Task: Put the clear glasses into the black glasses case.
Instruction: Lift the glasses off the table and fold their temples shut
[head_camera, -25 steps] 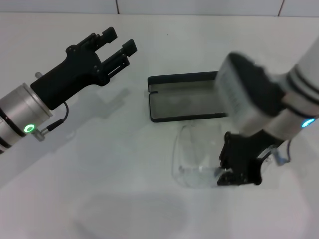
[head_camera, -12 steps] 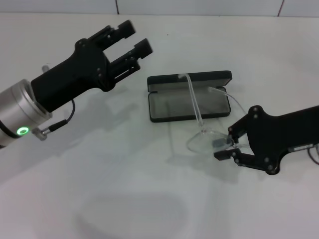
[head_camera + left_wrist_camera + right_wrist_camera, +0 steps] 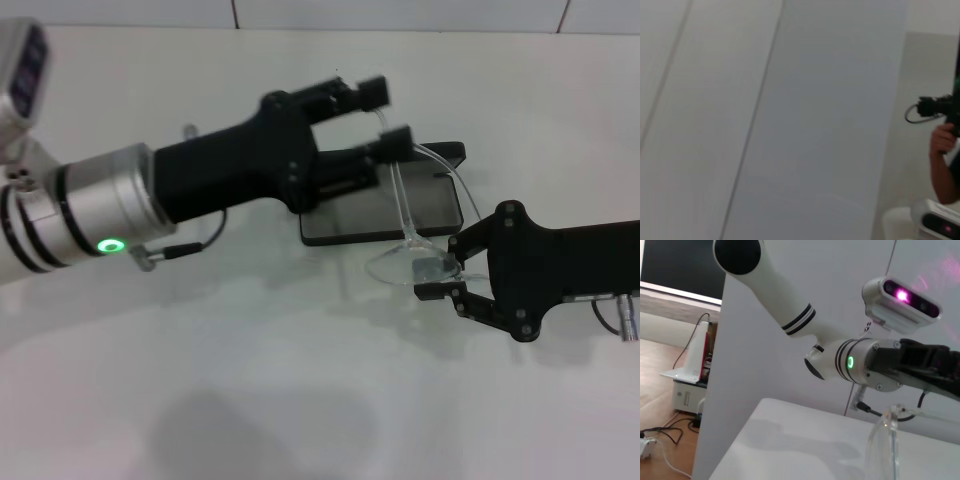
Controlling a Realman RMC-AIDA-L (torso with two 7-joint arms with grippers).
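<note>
The clear glasses (image 3: 398, 266) are held upright just in front of the black glasses case (image 3: 432, 210), their temples rising over it. My right gripper (image 3: 437, 272) is shut on the front of the glasses near one lens. The case lies open, grey lining up, with its lid (image 3: 450, 152) at the back. Its left part is hidden behind my left gripper (image 3: 386, 117), which is open above the case with one thin temple rising between its fingers. In the right wrist view a clear lens (image 3: 887, 440) stands close up, with the left arm (image 3: 900, 360) behind it.
The white table (image 3: 250, 400) carries only the case. A tiled wall edge (image 3: 400, 15) runs along the back. The left wrist view shows a pale wall (image 3: 790, 120) and a person's hand (image 3: 942, 140) with a cable at the side.
My left arm has swung right, from beside the case to over it, its fingers now around a temple. The right gripper has lifted the glasses.
</note>
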